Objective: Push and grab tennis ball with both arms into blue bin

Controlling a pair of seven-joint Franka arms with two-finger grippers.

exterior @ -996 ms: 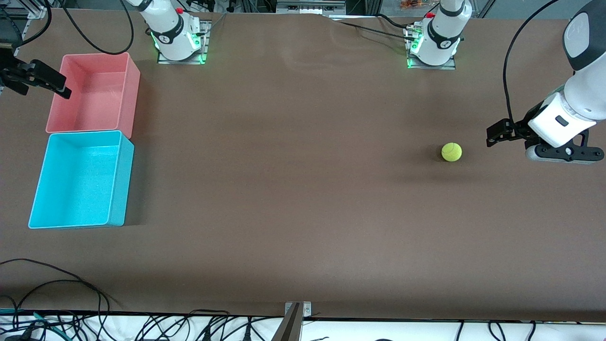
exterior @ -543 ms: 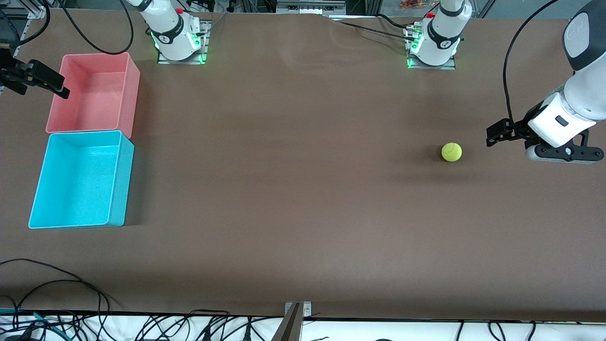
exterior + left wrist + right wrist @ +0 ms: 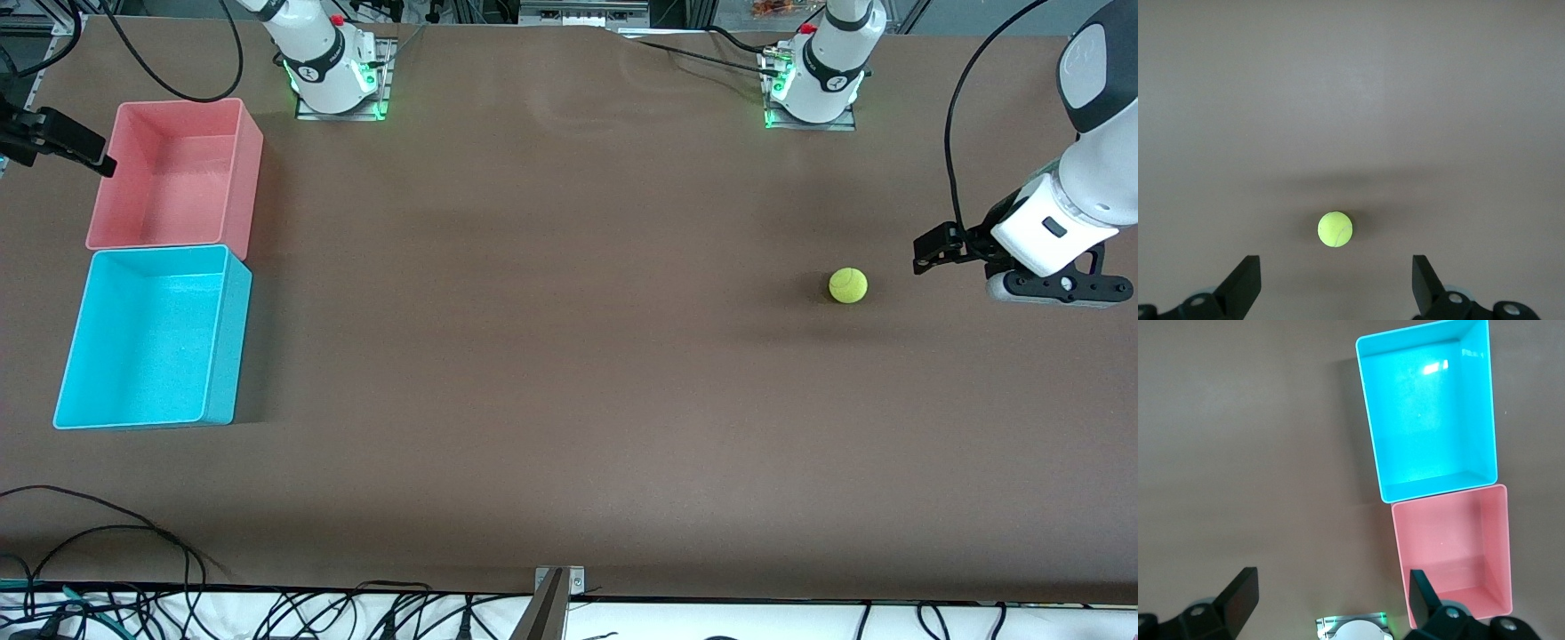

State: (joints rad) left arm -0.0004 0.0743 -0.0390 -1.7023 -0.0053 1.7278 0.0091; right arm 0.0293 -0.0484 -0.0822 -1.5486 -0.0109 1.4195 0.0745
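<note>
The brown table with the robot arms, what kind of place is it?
Probably a robot lab: two arms bolted to a table, loose cables along its edge, and a tennis ball for practice.

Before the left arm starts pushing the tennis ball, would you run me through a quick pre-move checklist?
1. Tennis ball free on the table, untouched: ok.
2. Left gripper high above the table at the left arm's end, jaws open, nothing held: ok.
3. Ball lined up between the left jaws in the left wrist view: ok.
4. Blue bin upright, open, nothing in it: ok.
5. Right gripper drifts high up near the pink bin, jaws open: ok.
6. Ball in blue bin: not ok.
</note>
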